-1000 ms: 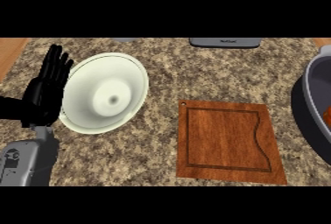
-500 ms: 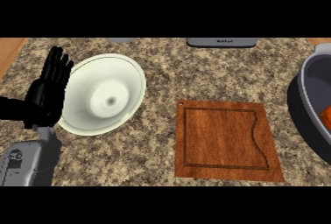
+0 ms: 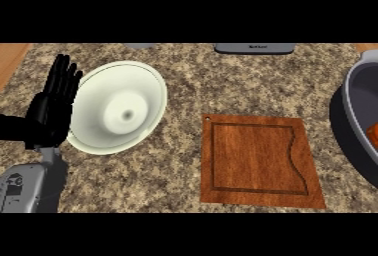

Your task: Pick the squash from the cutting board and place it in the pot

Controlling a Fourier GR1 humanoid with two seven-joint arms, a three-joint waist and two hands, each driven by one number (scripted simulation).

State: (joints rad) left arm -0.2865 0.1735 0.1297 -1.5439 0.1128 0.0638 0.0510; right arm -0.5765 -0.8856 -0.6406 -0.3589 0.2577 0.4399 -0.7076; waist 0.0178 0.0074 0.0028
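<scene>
Left hand [image 3: 52,107], fingers straight and released, rests beside white plate [image 3: 118,107]; cutting board [image 3: 258,160] bare; orange squash [image 3: 371,136] inside grey pot [image 3: 358,107].

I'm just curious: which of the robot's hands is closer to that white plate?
Left. The left hand rests open right beside the white plate, at its left edge. The right hand is not in view.
</scene>
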